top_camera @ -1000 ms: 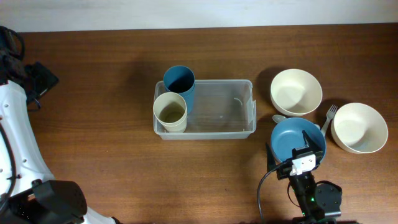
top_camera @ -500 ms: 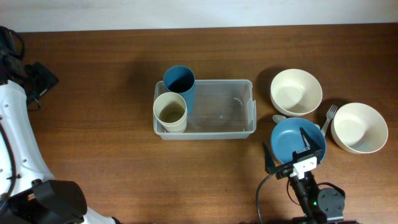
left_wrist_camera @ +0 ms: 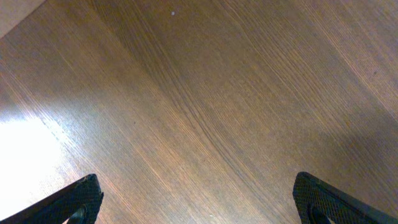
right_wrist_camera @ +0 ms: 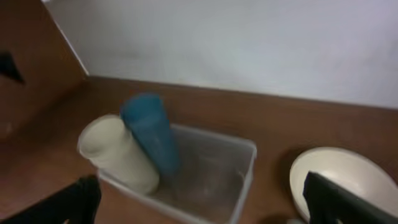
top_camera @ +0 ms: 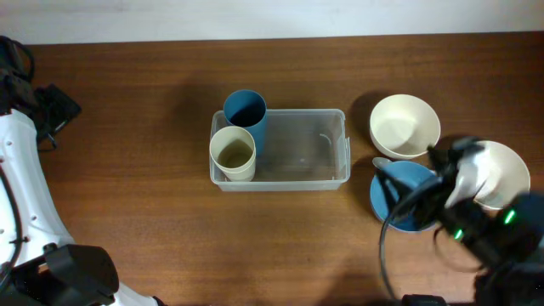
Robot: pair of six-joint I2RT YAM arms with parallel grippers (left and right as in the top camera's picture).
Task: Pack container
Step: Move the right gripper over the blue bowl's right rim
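One blue cup and one cream cup hug the container's left end, leaving bowl room; left gripper and right gripper gape empty.

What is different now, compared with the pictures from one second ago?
The right arm swung away from the near edge, up and rightward, and lies blurred over the blue bowl and the far-right cream bowl. The right gripper is open, holding nothing. The container, its blue cup, its cream cup and the left arm have not moved.
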